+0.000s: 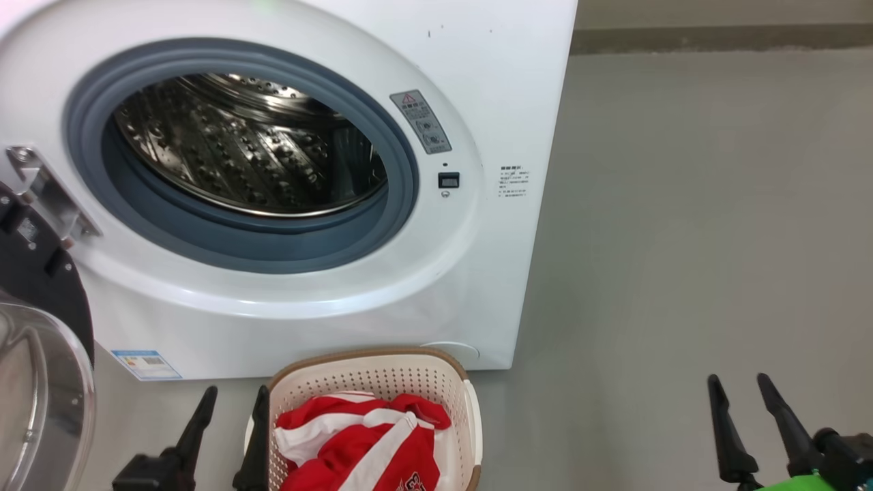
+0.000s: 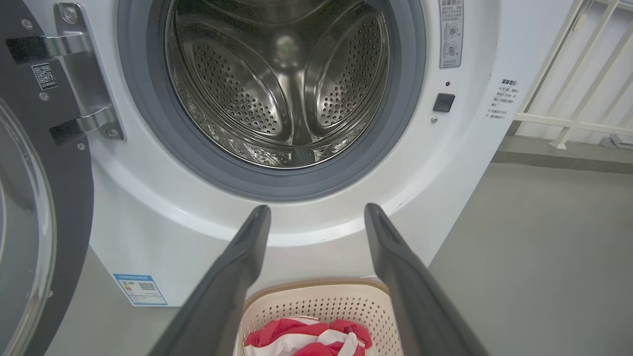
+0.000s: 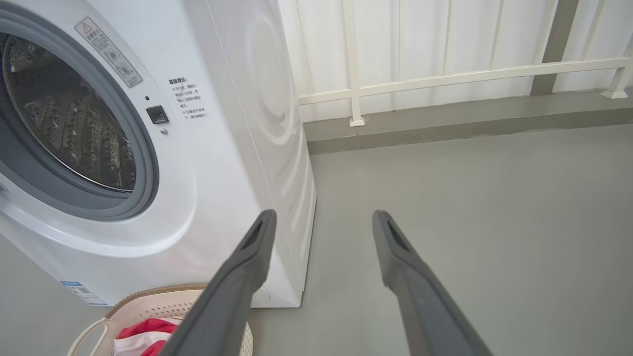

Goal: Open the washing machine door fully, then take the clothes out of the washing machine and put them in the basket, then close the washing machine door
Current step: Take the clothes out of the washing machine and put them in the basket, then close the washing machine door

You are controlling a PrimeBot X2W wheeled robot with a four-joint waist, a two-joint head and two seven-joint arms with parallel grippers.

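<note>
The white washing machine [image 1: 491, 88] stands with its door [image 1: 41, 382] swung wide open at the left, black rim and glass bowl showing. Its steel drum [image 1: 252, 146] looks bare inside. On the floor in front sits the cream basket [image 1: 372, 368] holding the red and white clothes [image 1: 361, 440]. My left gripper [image 1: 235, 399] is open just left of the basket, nothing between its fingers. Over bare floor at the lower right, my right gripper [image 1: 740, 385] is open and holds nothing. In the left wrist view the door [image 2: 74, 198], drum [image 2: 282, 84] and basket [image 2: 321, 301] show beyond the open left gripper [image 2: 316, 217].
Grey floor [image 1: 682, 239] stretches to the right of the machine. A white railing [image 3: 445, 79] on a low kerb runs behind it. The door hinge [image 1: 48, 194] juts out at the machine's left side.
</note>
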